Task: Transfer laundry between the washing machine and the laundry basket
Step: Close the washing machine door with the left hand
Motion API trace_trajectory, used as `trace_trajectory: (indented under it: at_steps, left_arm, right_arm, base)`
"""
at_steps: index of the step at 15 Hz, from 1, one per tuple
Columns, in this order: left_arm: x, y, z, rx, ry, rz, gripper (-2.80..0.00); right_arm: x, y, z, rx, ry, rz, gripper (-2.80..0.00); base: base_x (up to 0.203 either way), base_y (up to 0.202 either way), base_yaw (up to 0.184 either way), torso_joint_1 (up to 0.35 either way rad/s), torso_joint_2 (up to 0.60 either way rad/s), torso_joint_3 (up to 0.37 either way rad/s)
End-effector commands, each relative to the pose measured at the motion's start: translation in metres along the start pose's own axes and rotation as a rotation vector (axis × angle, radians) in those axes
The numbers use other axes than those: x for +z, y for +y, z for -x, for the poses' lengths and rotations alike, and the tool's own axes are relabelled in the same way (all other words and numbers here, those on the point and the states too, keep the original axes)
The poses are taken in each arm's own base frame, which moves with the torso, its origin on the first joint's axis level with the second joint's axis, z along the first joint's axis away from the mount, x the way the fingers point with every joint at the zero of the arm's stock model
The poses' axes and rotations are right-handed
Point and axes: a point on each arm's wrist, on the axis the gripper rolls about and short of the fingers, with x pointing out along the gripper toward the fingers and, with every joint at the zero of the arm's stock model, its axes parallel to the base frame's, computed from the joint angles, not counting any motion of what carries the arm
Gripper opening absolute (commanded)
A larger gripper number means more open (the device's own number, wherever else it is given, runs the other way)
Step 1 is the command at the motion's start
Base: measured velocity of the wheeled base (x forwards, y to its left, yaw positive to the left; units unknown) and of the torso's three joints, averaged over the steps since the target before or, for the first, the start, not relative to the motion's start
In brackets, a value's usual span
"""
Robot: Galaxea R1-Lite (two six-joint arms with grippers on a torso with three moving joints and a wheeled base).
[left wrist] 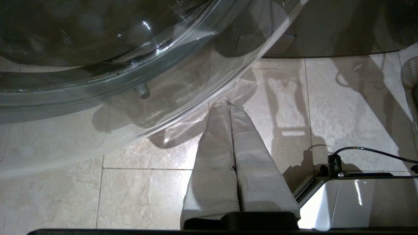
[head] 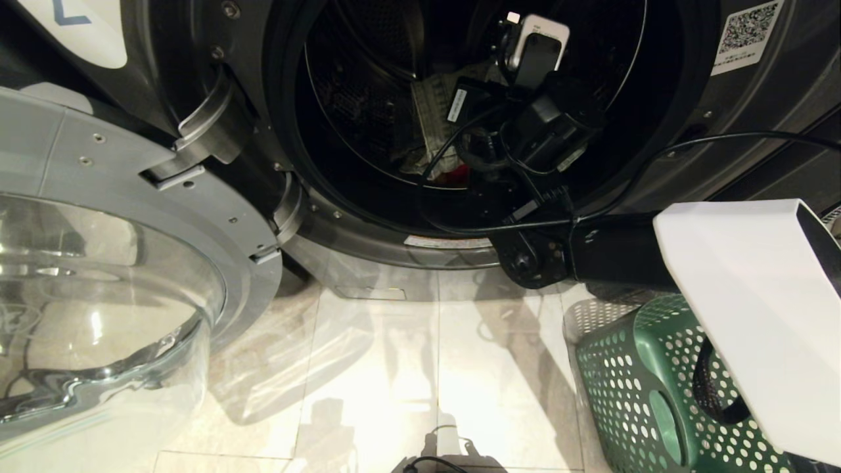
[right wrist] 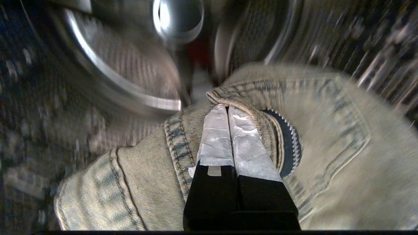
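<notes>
The right gripper [right wrist: 228,109] reaches into the washing machine [head: 368,217], jaws clenched on grey-green denim laundry [right wrist: 326,147]; a QR label [head: 746,33] is unreadable.

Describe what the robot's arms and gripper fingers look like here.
The right arm is black with a white angular cover near the camera, black cables along it and a white-cased wrist camera. The right gripper has slim black fingers wrapped in pale tape; the left gripper has matching pale tapered fingers.

Head looks down into drum [head: 407,98]; right wrist inside, blurred.
</notes>
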Motion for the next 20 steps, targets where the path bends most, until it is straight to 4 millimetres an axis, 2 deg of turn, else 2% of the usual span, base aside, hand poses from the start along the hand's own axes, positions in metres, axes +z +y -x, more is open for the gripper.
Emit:
trace_trajectory:
  at_steps: [1, 4, 7, 10, 11, 13, 15, 20]
  left_arm:
    - [0.000, 0.000, 0.000, 0.001, 0.001, 0.000, -2.80]
    - [0.000, 0.000, 0.000, 0.001, 0.001, 0.000, -2.80]
    - [0.000, 0.000, 0.000, 0.001, 0.001, 0.000, -2.80]
    - [0.000, 0.000, 0.000, 0.001, 0.001, 0.000, -2.80]
    - [0.000, 0.000, 0.000, 0.001, 0.001, 0.000, -2.80]
    - [0.000, 0.000, 0.000, 0.001, 0.001, 0.000, -2.80]
    - [0.000, 0.000, 0.000, 0.001, 0.001, 0.000, -2.80]
    - [0.000, 0.000, 0.000, 0.001, 0.003, 0.000, -2.80]
  right_arm:
    - [-0.012, -0.005, 0.004, -0.034, -0.099, -0.009, -2.80]
    - [-0.023, -0.023, 0.002, -0.095, -0.214, 0.001, -2.80]
    - [-0.037, -0.040, -0.008, -0.135, -0.214, 0.043, -2.80]
    - [-0.052, -0.056, -0.014, -0.326, -0.125, 0.049, -2.80]
    - [-0.051, -0.056, -0.015, -0.331, -0.125, 0.038, -2.80]
    - [-0.031, -0.047, -0.015, -0.319, -0.117, 0.018, -2.80]
    - [-0.013, -0.028, -0.012, -0.271, -0.029, 0.017, -2.80]
    - [0.010, 0.002, 0.003, -0.174, 0.251, -0.009, -2.80]
  base:
    - [0.000, 0.000, 0.000, 0.000, 0.00, 0.000]
    - [0.000, 0.000, 0.000, 0.000, 0.00, 0.000]
    - [0.000, 0.000, 0.000, 0.000, 0.00, 0.000]
    - [0.000, 0.000, 0.000, 0.000, 0.00, 0.000]
    - [0.000, 0.000, 0.000, 0.000, 0.00, 0.000]
    - [0.000, 0.000, 0.000, 0.000, 0.00, 0.000]
    - [0.000, 0.000, 0.000, 0.000, 0.00, 0.000]
    - [0.000, 0.000, 0.000, 0.000, 0.00, 0.000]
